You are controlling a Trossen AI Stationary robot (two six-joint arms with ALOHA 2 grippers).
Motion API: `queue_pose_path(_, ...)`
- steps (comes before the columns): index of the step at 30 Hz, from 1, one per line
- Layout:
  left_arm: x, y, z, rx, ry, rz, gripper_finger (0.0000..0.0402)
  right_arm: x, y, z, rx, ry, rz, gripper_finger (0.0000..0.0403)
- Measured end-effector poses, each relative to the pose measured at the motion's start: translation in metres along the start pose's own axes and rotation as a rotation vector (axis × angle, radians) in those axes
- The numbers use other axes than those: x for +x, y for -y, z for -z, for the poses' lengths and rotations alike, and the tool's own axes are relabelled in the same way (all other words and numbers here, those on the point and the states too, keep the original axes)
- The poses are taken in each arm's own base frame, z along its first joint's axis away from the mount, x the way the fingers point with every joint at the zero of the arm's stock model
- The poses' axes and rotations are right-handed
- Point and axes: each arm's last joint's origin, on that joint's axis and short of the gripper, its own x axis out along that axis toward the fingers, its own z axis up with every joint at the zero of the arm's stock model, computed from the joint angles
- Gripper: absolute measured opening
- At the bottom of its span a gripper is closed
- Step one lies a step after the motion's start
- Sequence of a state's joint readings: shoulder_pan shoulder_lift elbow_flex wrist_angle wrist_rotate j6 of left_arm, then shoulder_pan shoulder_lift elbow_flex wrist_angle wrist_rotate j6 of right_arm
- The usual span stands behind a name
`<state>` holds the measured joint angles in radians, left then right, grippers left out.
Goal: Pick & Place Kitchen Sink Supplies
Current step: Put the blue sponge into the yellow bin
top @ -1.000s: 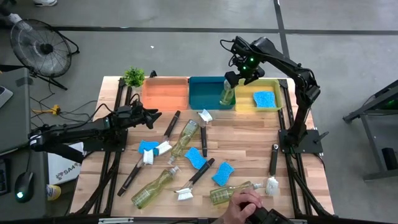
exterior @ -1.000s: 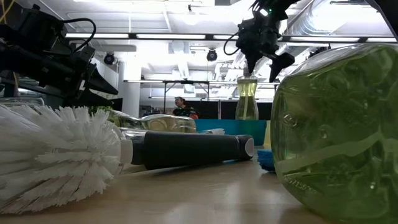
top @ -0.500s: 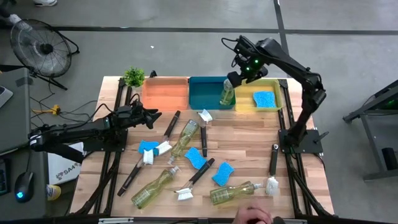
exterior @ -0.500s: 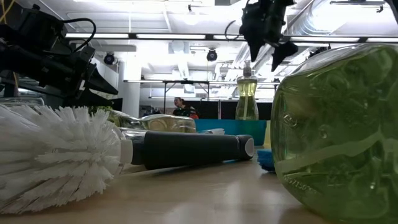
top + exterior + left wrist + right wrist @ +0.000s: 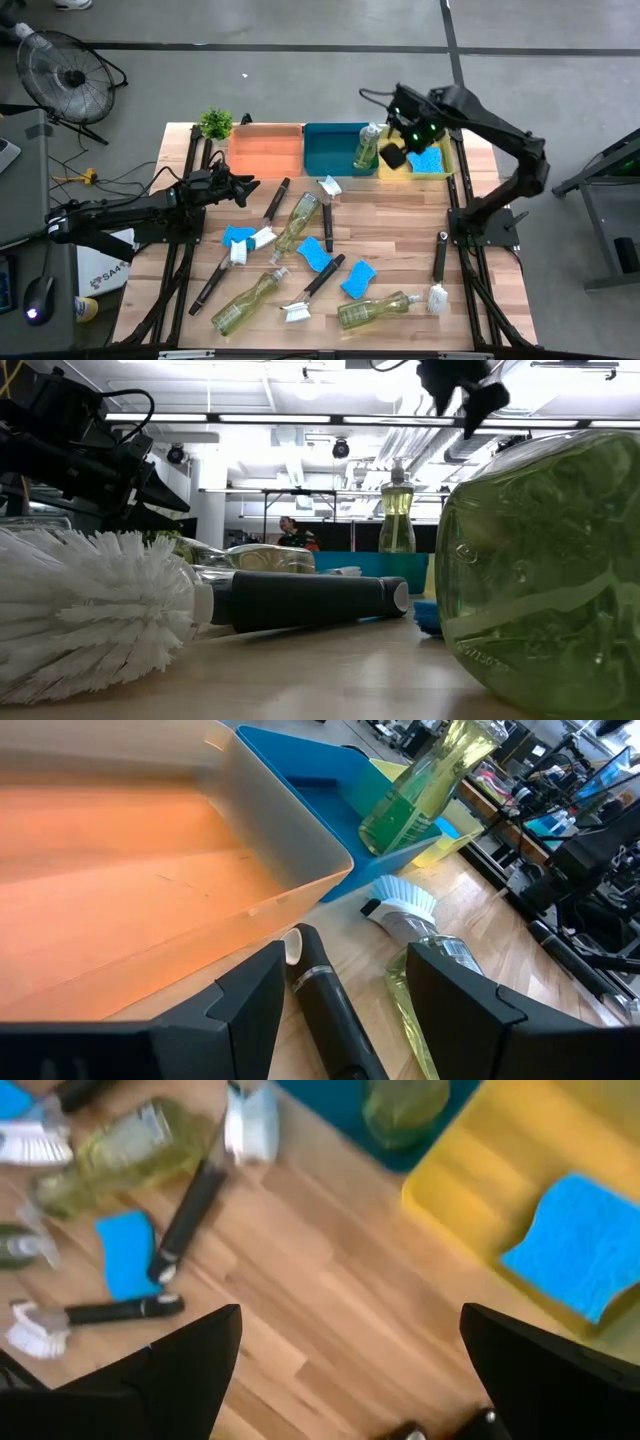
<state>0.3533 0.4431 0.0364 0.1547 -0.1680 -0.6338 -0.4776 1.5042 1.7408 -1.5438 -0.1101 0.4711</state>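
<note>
A clear bottle of yellow-green liquid [image 5: 366, 148] stands upright on its base in the teal bin [image 5: 335, 150]. It also shows in the low view [image 5: 397, 510]. A blue sponge [image 5: 425, 160] lies flat in the yellow bin [image 5: 447, 150]. My right gripper [image 5: 395, 155] is open and empty, high over the border of the teal and yellow bins, right of the bottle. My left gripper [image 5: 240, 188] is open and empty, just before the orange bin [image 5: 265, 150]. A black brush handle [image 5: 325, 990] lies on the table in line with its fingers.
Several bottles [image 5: 297, 220] [image 5: 245, 300] [image 5: 372, 310], blue sponges [image 5: 238, 235] [image 5: 313, 253] [image 5: 358, 278] and black brushes [image 5: 218, 275] [image 5: 315, 285] [image 5: 438, 272] lie across the wooden table. A small green plant [image 5: 215, 123] stands at the far left corner.
My right gripper has risen from around the bottle's pump top and gone toward the table's right edge, over the yellow bin. The bottle stays upright in the teal bin. A person's hand at the table's near edge has drawn back out of view.
</note>
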Motion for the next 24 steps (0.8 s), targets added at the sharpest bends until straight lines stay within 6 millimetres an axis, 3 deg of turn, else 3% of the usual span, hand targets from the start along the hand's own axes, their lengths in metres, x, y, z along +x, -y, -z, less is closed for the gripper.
queue_pose_path(12,0.000,0.000,0.000,0.000,0.000,0.000,0.0205,0.028,0.001,0.087,-0.134,-0.015,-0.093,0.0369)
queue_pose_path(24,0.000,0.000,0.000,0.000,0.000,0.000,0.0205,0.088,-0.028,0.130,-0.293,-0.050,-0.294,0.0369)
